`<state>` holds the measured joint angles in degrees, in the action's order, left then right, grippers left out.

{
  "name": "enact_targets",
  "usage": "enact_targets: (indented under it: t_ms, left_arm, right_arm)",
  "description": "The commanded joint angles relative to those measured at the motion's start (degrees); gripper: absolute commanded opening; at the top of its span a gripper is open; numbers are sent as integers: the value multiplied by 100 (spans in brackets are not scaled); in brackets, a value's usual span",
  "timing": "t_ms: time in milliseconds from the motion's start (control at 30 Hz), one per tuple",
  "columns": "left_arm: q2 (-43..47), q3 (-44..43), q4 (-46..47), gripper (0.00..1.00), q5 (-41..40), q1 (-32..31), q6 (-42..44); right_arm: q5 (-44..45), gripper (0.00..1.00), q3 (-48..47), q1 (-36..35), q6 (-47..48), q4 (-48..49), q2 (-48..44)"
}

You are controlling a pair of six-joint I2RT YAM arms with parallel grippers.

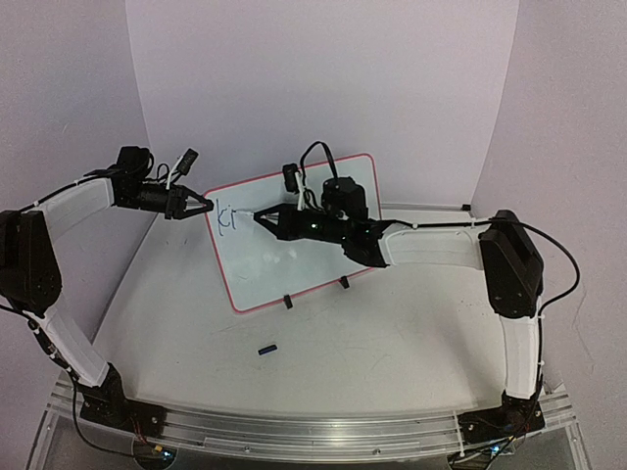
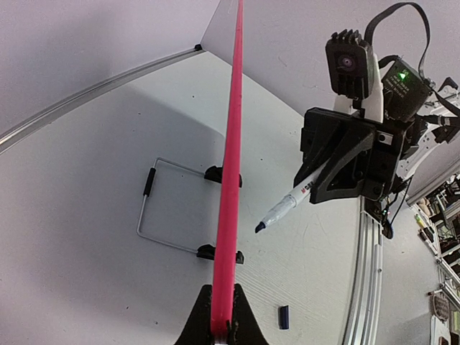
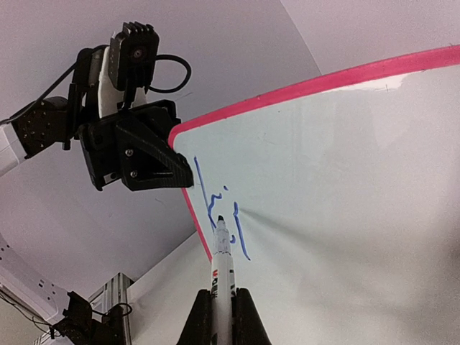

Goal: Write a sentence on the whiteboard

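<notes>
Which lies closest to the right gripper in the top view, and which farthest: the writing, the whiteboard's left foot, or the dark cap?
1. Writing: on the whiteboard, just left of the right gripper and its marker.
2. Left foot: at the whiteboard's bottom edge, below the gripper.
3. Cap: on the table, lowest in the view.

Whiteboard (image 3: 345, 215) cut off right (wrist view); sentence (image 1: 228, 217) too small overhead.
</notes>
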<state>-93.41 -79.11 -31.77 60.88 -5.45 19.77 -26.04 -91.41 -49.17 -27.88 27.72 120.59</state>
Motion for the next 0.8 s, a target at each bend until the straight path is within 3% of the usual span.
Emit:
enact_targets:
  t_ms: [0, 767]
  left_arm:
    - [131, -73, -349, 0, -305, -52, 209]
    - [160, -69, -348, 0, -322, -52, 213]
  right_arm:
    - [11, 0, 159, 12, 156, 274, -518]
    - [132, 0, -15, 10, 221, -339, -6]
